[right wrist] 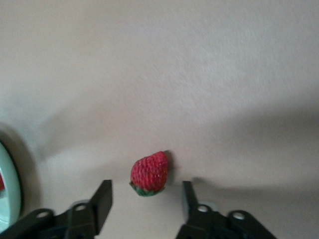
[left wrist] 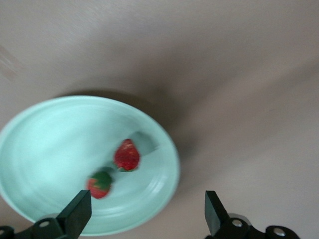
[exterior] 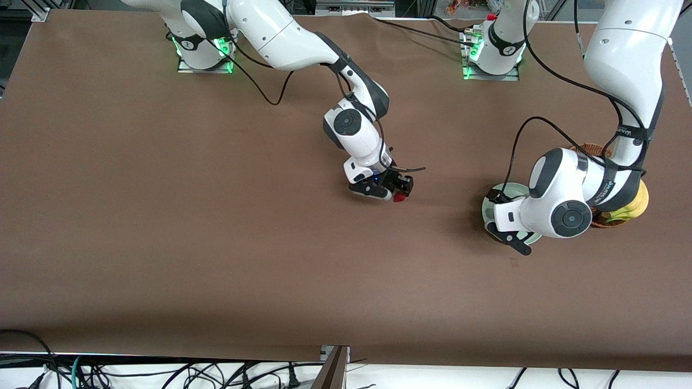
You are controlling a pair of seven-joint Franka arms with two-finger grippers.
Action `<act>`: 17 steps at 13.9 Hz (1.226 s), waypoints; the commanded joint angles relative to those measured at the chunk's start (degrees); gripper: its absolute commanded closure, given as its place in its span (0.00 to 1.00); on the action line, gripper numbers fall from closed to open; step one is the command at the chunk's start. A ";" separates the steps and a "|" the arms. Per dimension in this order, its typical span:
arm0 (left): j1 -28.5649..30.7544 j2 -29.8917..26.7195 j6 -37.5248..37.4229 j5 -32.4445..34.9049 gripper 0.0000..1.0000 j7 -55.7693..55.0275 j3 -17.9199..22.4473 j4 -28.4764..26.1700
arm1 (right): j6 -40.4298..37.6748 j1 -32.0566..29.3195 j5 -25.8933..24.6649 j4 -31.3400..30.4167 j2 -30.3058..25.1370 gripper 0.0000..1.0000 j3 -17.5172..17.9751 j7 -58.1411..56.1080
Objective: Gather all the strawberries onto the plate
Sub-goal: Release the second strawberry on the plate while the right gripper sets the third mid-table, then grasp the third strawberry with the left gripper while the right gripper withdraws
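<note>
2 strawberries (left wrist: 126,155) are seen already in the plate (left wrist: 45,134) under the left gripper (left wrist: 144,211), jaws wide and empty, while the 3rd strawberry (right wrist: 149,173) lies on the desk between the half-open jaws of the right gripper (right wrist: 147,199) — a closing and a carry to the plate seem required next.

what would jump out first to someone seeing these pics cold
Probably the two strawberries lying in the mint-green plate near the left arm's end of the table, with the left end effector open over them. Next, the third strawberry on the bare brown table near its middle, with the right end effector open around it, no longer gripping.
</note>
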 commanded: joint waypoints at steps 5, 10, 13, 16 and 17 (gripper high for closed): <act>-0.67 -0.62 1.23 -3.99 0.00 -21.95 -4.54 -1.19 | -29.93 -10.31 -0.70 7.96 -7.04 0.00 -2.28 -16.79; -6.19 -0.62 10.91 -8.03 0.00 -36.24 -4.63 -4.01 | -48.92 -20.43 -1.31 7.87 -13.37 0.00 -3.50 -34.03; -11.38 0.61 15.47 -4.36 0.00 -49.35 -4.45 -3.83 | -59.47 -24.12 -1.76 7.87 -16.37 0.00 -7.10 -43.51; -14.20 2.54 20.39 0.84 0.00 -56.66 -4.54 -3.57 | -68.27 -27.62 -6.74 7.08 -21.89 0.00 -10.72 -51.53; -14.82 3.50 22.06 0.85 0.00 -57.99 -4.54 -3.74 | -69.68 -29.39 -7.98 5.95 -23.74 0.00 -10.46 -52.76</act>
